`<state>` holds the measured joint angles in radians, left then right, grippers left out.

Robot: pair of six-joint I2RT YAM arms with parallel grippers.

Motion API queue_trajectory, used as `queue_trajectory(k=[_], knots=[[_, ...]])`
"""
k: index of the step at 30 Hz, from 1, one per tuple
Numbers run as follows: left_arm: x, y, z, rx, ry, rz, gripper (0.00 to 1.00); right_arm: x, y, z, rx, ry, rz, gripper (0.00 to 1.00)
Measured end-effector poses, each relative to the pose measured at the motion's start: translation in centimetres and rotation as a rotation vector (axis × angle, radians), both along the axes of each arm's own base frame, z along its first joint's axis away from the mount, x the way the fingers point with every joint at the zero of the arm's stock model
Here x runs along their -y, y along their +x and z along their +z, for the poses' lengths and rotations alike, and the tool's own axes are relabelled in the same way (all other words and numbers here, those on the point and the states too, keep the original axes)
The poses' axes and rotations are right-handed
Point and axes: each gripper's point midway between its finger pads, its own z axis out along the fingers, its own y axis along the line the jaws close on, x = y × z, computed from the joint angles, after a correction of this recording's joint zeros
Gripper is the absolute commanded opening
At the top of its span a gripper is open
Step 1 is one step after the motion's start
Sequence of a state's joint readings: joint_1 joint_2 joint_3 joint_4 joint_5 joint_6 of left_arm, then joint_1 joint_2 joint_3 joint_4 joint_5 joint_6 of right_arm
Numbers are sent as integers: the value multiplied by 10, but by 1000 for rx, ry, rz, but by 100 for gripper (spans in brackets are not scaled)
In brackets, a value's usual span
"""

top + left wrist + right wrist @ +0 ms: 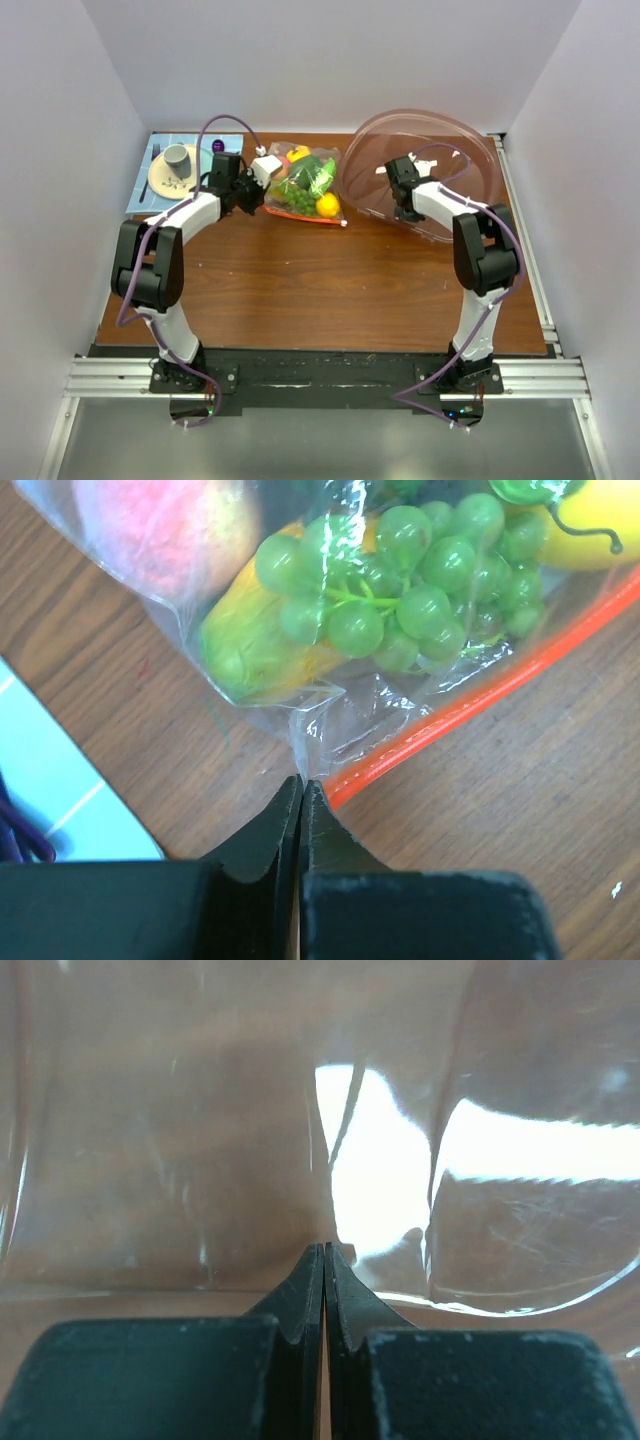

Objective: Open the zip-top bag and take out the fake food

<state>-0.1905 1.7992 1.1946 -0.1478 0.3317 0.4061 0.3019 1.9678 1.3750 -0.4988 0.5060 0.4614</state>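
Observation:
The zip-top bag (305, 185) lies at the back middle of the table, its orange-red zip strip (480, 695) along the near edge. It holds the fake food: green grapes (400, 590), a yellow piece (250, 645), a pink-red fruit (160, 530) and a lemon (327, 205). My left gripper (262, 195) is shut on a clear plastic flap of the bag (310, 725), by the left end of the strip. My right gripper (406, 205) is shut, its tips (325, 1248) close against the clear pinkish bowl, with nothing seen between the fingers.
The large clear pinkish bowl (440, 150) stands tilted at the back right, behind the right arm. A grey cup (177, 157) on a round plate (160, 182) sits on a light-blue mat (140, 195) at the back left. White walls close in both sides.

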Motion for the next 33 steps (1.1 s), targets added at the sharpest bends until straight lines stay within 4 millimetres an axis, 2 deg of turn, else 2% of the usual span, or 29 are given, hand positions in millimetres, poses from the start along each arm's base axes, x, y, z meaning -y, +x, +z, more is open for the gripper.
queue_trajectory(k=[8,13,16,18,23,27,29,33], knots=[[6,1,-1,-25,-23,-22,0,4,-46,14,5,20,-19,0],[-1,-9,-6,-83,-36,-22,0,7,-78,17,-18,7,-29,0],[-10,-20,-1,-128,-58,-18,0,3,-102,21,-34,1,-13,0],[-18,-30,11,-143,-70,-12,0,1,-118,25,-39,4,0,0],[-36,-63,71,-77,-93,-17,0,3,-149,28,-52,7,18,0],[-34,-98,111,-20,-108,-63,0,0,-164,32,-44,20,37,0],[-31,-115,124,-14,-120,-90,0,-11,-171,32,-37,30,74,0],[-27,-144,135,-47,-140,-118,0,-43,-187,29,-43,39,186,0]])
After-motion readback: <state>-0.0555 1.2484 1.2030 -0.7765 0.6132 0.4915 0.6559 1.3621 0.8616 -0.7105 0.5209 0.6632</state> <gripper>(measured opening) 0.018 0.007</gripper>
